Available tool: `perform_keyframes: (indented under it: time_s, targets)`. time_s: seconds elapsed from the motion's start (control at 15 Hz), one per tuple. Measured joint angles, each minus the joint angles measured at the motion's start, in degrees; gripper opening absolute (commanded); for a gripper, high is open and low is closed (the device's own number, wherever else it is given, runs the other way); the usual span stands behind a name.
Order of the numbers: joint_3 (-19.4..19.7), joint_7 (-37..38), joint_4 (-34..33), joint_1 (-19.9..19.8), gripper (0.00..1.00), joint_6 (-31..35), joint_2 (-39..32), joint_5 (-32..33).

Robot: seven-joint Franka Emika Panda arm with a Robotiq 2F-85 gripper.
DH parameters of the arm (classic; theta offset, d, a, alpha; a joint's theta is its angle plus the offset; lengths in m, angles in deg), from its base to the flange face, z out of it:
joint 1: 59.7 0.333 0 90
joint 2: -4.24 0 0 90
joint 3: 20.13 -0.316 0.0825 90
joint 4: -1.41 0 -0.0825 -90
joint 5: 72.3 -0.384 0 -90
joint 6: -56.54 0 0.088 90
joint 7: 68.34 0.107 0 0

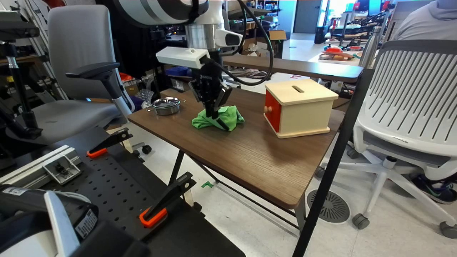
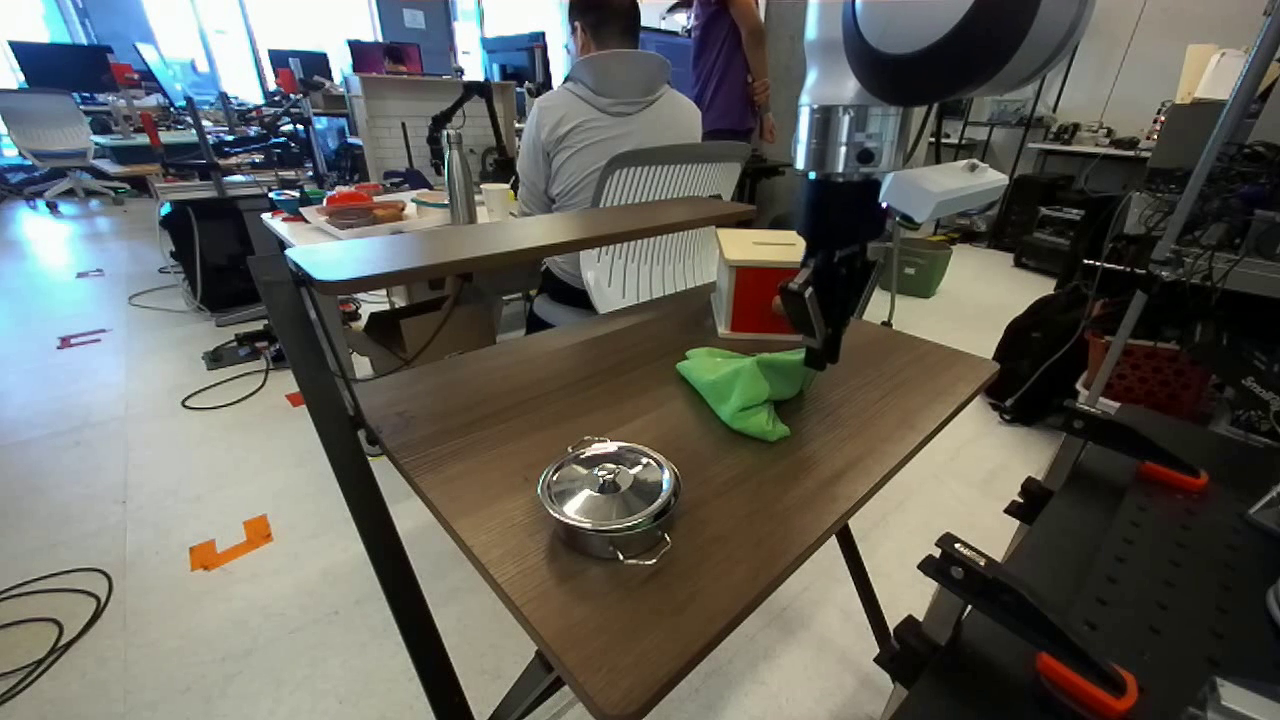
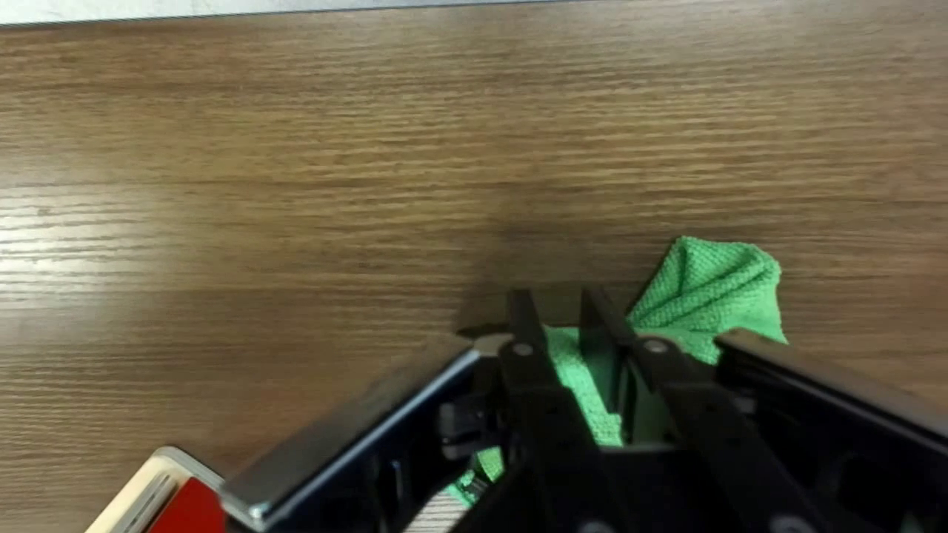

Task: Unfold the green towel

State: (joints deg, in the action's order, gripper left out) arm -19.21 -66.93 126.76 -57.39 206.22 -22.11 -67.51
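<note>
Two things share the table (image 1: pixel 246 160) with the towel (image 1: pixel 232 115): in an exterior view, a lidded pot (image 1: pixel 166 107) sits just past 9 o'clock from the towel and a wooden box (image 1: pixel 303 112) just before 3, both apart from it. The towel lies crumpled on the table, the gripper (image 3: pixel 557 300) pointing down at it. At 2 o'clock a raised shelf (image 1: pixel 292 67) runs by the table's far edge, and a slanting black leg (image 1: pixel 334 160) crosses in front of the base of a white chair (image 1: pixel 410 96) at 3. Between 7 and 9 o'clock, two clamps (image 1: pixel 153 217) sit on a black board (image 1: pixel 107 182).

In the wrist view the fingers (image 3: pixel 524 326) stand slightly apart, green showing in the narrow gap; I cannot tell whether they pinch the towel or only straddle it. The gripper hides much of it there, leaving a corner at 3 o'clock and scraps lower down, and the box is cut off at 8. In an exterior view the gripper also covers part of the box's red door (image 2: pixel 755 300). In an exterior view a person (image 1: pixel 428 23) at 2 o'clock is cut off at the edge, and at 8 some dark gear (image 1: pixel 32 200) is cropped and hard to make out.
</note>
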Motion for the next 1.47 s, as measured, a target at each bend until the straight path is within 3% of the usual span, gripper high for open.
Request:
perform_keyframes:
  time_s: [0.07,0.2,0.47,0.53,0.67,0.8,1.47]
  targets:
    - [0.00,-0.01,-0.31,0.01,0.32,0.02,0.00,0.11]
    - [0.02,-0.01,-0.96,0.09,0.28,0.02,0.00,0.51]
    - [0.29,0.00,-1.69,0.65,0.55,0.01,-0.07,1.81]
    - [0.38,0.00,-1.90,0.81,0.14,0.01,-0.18,2.04]
    - [0.41,0.00,-2.33,0.97,0.16,0.01,-0.52,2.53]
    - [0.49,0.00,-2.78,1.12,0.01,0.01,-0.89,2.85]
    - [0.11,0.01,-4.35,1.29,0.00,-2.80,-1.66,2.85]
